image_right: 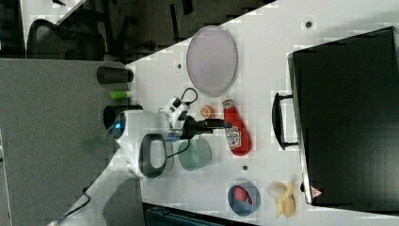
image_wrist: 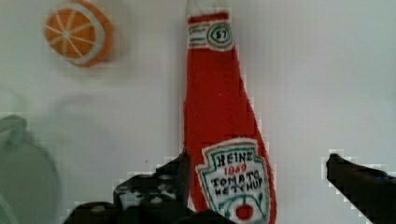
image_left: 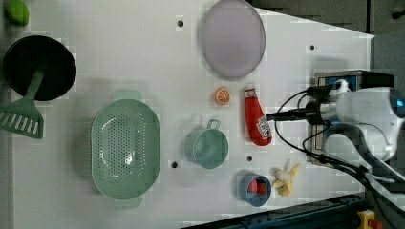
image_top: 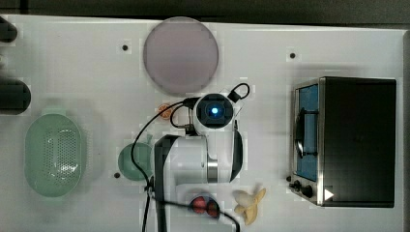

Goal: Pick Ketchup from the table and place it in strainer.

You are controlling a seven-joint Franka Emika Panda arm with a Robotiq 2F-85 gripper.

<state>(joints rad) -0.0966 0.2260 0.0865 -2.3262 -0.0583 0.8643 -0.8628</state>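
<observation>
My gripper [image_wrist: 257, 175] is spread wide and holds nothing: in the wrist view one dark finger [image_wrist: 180, 175] sits just beside the labelled belly of the bottle while the other is well apart on the far side, so the opening is off-centre over the body rather than straddling it evenly. I think both tips are clear of the table, though I cannot judge the height from these angles.

The Ketchup [image_left: 256, 119], a small red squeeze bottle with a white cap and white label, lies flat on the white table [image_left: 119, 52] near its middle. Its long axis runs across the line between my fingers, cap pointing toward the big round grey-lilac plate [image_left: 232, 38] at the far edge, fat labelled end toward the near edge. That crossing is what the closing move turns on; I judge a small sideways shift would centre the fingers first.

The white arm [image_top: 203, 154] reaches out from the near edge with the wrist turned straight down.

An orange slice [image_left: 221, 96] sits near the bottle's neck, and a round darker green cup [image_left: 207, 147] lies just beyond. The strainer [image_left: 125, 153], a pale mint-green oval perforated plastic basket, rests well apart past that cup, toward the left view's left edge.
</observation>
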